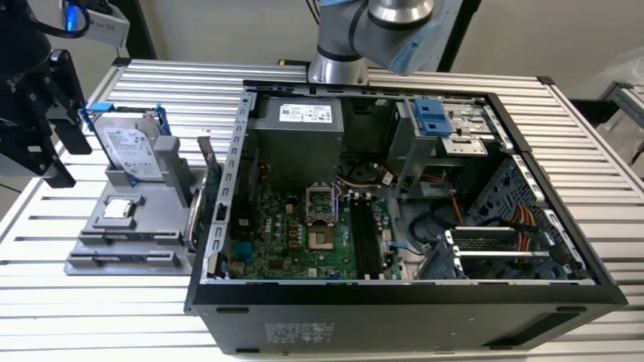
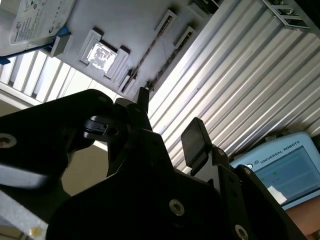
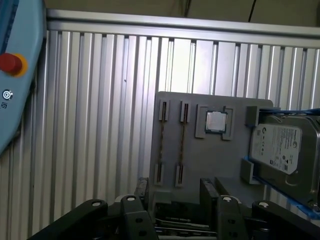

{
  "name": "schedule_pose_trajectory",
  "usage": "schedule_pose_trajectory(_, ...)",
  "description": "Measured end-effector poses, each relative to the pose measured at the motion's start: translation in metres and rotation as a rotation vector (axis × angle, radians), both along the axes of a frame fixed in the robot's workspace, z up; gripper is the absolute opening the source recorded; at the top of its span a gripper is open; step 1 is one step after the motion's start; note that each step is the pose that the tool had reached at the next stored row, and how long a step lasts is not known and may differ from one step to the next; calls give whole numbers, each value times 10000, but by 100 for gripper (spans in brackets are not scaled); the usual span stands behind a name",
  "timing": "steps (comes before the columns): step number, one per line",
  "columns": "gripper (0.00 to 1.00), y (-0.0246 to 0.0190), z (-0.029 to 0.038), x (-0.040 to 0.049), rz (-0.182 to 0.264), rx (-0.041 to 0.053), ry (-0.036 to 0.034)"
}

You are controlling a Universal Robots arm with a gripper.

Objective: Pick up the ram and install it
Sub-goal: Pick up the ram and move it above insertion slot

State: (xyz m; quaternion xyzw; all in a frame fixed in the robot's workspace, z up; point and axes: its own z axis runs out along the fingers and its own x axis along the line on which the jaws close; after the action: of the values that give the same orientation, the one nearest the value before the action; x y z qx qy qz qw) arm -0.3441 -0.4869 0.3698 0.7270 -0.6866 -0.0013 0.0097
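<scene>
The ram shows edge-on as a thin dark strip (image 3: 162, 145) standing in a slot of the grey holder (image 3: 235, 165), with a second such strip (image 3: 182, 145) in the slot beside it. In the second wrist view the same strips (image 2: 150, 57) lie beyond my fingertips. My black gripper (image 3: 175, 192) hangs open well above the table, with nothing between its fingers (image 2: 194, 140). In the exterior view the gripper (image 1: 62, 158) is at the far left, beside the holder (image 1: 126, 253). The open computer case (image 1: 403, 298) lies on the exterior view's right, its black memory slots (image 1: 364, 234) on the green board.
The holder also carries a silver hard drive (image 1: 131, 151) in a blue bracket and a small square processor chip (image 3: 216, 121). A blue teach pendant (image 3: 15, 75) with a red button lies on the ribbed aluminium table (image 1: 60, 302). The arm's base (image 1: 337, 60) stands behind the case.
</scene>
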Motion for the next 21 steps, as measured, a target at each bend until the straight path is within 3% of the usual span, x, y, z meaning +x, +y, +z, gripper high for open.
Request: schedule_pose_trajectory(21,100,0,-141,0,0,-17,0)
